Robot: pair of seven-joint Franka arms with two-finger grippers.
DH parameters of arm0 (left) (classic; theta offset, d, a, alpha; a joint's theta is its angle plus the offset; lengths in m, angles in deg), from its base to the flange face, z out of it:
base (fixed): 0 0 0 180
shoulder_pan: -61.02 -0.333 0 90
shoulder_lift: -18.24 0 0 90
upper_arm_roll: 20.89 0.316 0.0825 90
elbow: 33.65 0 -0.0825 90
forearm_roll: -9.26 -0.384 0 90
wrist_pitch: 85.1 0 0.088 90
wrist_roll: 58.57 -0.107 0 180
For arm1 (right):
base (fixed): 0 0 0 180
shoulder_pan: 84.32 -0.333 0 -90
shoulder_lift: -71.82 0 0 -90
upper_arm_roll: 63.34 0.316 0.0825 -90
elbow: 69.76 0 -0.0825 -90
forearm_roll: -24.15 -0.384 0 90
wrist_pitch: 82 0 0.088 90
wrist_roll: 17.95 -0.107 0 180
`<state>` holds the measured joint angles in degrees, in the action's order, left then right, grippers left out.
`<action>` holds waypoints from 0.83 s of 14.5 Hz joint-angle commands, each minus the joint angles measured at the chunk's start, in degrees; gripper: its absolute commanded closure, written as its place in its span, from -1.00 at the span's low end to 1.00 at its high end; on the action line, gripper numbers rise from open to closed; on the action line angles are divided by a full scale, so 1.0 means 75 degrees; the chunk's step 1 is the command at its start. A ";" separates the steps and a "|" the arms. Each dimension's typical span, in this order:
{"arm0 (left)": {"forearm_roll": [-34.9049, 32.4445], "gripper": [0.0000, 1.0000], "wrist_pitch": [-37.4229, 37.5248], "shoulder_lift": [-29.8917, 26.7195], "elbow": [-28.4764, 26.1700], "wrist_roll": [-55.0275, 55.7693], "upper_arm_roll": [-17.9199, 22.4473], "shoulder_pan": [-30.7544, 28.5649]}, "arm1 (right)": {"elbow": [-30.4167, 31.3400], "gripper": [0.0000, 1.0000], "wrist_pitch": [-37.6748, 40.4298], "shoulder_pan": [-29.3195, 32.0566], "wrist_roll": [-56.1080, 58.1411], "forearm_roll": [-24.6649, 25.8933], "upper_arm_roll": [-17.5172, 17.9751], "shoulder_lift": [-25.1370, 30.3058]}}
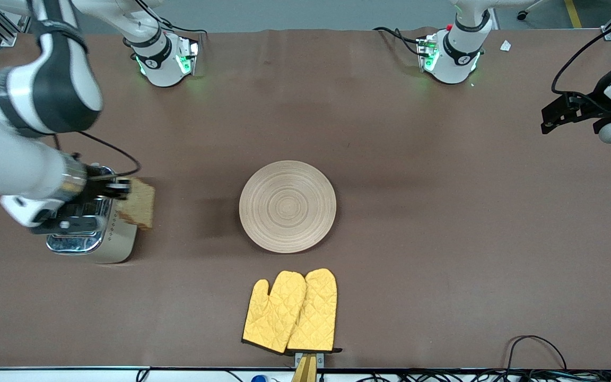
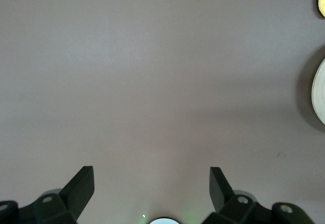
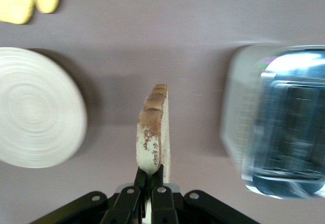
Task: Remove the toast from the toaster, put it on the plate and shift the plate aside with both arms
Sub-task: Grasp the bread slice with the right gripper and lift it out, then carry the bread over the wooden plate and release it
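Observation:
My right gripper (image 1: 121,190) is shut on the toast (image 1: 138,202), a speckled brown slice held on edge in the air beside the top of the toaster (image 1: 93,233). In the right wrist view the toast (image 3: 152,132) stands edge-on between my fingers (image 3: 150,176), with the toaster (image 3: 279,122) to one side and the plate (image 3: 35,115) to the other. The round beige wooden plate (image 1: 287,206) lies at the table's middle. My left gripper (image 1: 552,119) waits open and empty above the left arm's end of the table; its wrist view (image 2: 151,179) shows bare table and the plate's rim (image 2: 320,99).
A pair of yellow quilted oven mitts (image 1: 292,313) lies nearer the front camera than the plate, by the table's front edge. The silver toaster stands at the right arm's end of the table. Cables run along the front edge.

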<state>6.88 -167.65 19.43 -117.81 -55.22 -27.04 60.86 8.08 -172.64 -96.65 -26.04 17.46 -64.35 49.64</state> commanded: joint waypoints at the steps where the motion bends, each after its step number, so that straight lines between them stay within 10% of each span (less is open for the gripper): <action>1: 0.0001 -1.00 0.0097 0.0075 0.0194 0.0021 -0.0023 0.0080 | 0.0005 0.99 -0.0558 -0.0184 -0.0431 -0.1177 -0.0053 -0.0416; 12: 0.1461 -1.00 -0.0312 0.1315 0.0170 -0.0106 -0.0210 -0.0095 | 0.1773 0.95 -0.4354 -0.2363 -0.0480 -0.5619 -0.0053 -0.1752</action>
<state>13.22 -168.98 26.45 -117.83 -55.18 -28.57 61.23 17.54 -201.73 -112.08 -28.96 -19.95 -64.32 35.97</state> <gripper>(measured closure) 0.000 0.943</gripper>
